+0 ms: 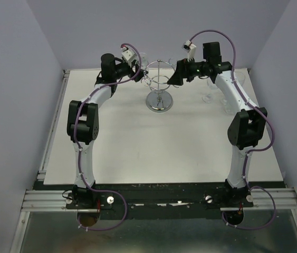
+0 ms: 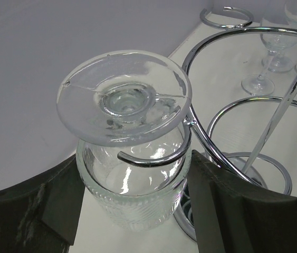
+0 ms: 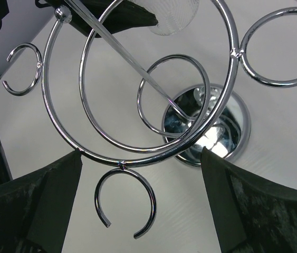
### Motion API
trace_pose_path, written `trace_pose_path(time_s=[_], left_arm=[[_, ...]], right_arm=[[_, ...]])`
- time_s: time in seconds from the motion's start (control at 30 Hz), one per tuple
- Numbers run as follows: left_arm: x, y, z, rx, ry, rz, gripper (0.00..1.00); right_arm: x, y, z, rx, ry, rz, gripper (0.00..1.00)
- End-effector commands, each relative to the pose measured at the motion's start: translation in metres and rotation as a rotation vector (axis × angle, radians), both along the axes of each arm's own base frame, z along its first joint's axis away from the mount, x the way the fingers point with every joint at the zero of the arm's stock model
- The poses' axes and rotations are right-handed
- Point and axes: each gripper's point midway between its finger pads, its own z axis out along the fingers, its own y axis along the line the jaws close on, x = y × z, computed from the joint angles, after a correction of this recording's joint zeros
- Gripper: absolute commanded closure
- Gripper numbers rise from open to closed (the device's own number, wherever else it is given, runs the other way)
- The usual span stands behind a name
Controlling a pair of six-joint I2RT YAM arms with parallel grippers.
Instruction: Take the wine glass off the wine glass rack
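The clear ribbed wine glass [image 2: 122, 179] hangs foot-up in a hook of the shiny chrome wire rack [image 1: 159, 101]; light, slick, brittle, I judge, so take the bowl gently; my left hand [image 2: 135, 174] flanks that bowl, gripping or not I cannot tell; right hand [image 3: 140, 153] released.

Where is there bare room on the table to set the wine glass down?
The near half of the table, between the left arm and right arm and in front of the rack, is bare. Crowded: the far right by the standing glasses, and around the rack, where the left gripper holds the wine glass.
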Motion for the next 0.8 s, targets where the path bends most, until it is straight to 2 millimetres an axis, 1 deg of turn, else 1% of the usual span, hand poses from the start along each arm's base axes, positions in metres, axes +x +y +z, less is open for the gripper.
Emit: trace_pose_path(time_s=[0.0,0.13,0.37,0.47,0.53,0.6,0.67,0.77], left_arm=[[-0.002,0.01,0.054,0.001,-0.126,0.056,1.0],[0.003,0.019,0.054,0.004,-0.126,0.09,1.0],[0.008,0.034,0.053,0.029,-0.131,0.143,1.0],[0.008,0.041,0.049,0.051,-0.128,0.154,1.0],[0.009,0.048,0.046,0.063,-0.123,0.175,1.0],[0.014,0.06,0.043,0.071,-0.109,0.234,1.0],[0.016,0.073,0.046,0.079,-0.1,0.284,1.0],[0.012,0.088,0.051,0.085,-0.057,0.322,1.0]], right_arm=[[0.017,-0.003,0.024,-0.021,-0.087,-0.063,0.0],[0.018,-0.005,0.034,-0.015,-0.109,-0.067,0.0],[0.012,-0.004,0.038,-0.009,-0.115,-0.049,0.0],[0.013,-0.005,0.04,-0.012,-0.126,-0.051,0.0],[0.013,-0.005,0.044,-0.01,-0.138,-0.049,0.0],[0.014,-0.006,0.046,-0.009,-0.141,-0.049,0.0],[0.013,-0.007,0.049,-0.01,-0.155,-0.046,0.0],[0.009,-0.008,0.054,-0.01,-0.173,-0.034,0.0]])
